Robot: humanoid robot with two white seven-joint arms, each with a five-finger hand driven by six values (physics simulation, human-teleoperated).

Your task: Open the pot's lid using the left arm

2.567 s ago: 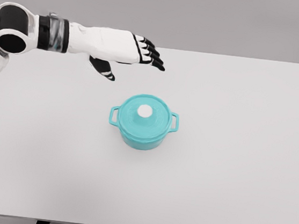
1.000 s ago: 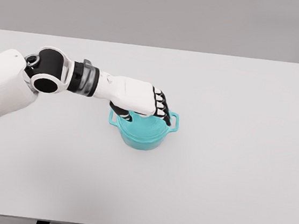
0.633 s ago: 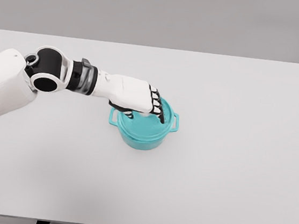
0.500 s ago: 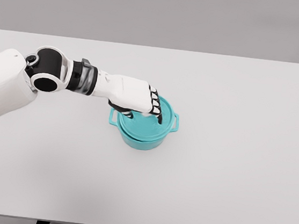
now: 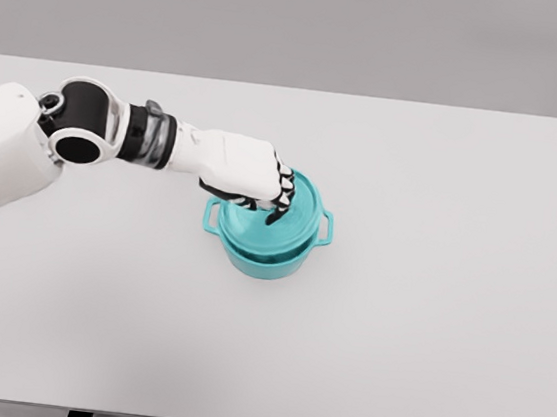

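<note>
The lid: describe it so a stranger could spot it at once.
On the wide white table, near its middle, stands a round teal pot with two side handles. The matching teal lid sits atop it, slightly raised, gripped by the white left hand.

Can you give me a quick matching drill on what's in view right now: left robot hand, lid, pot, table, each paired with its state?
Things:
1. left robot hand
2. lid
3. pot
4. table

States:
A. white surface under everything
B. teal, tilted, raised on its right side
C. fingers curled down onto the lid's middle
D. teal, standing upright with a loop handle on each side

Pairs: 1-C, 2-B, 3-D, 4-A
</note>
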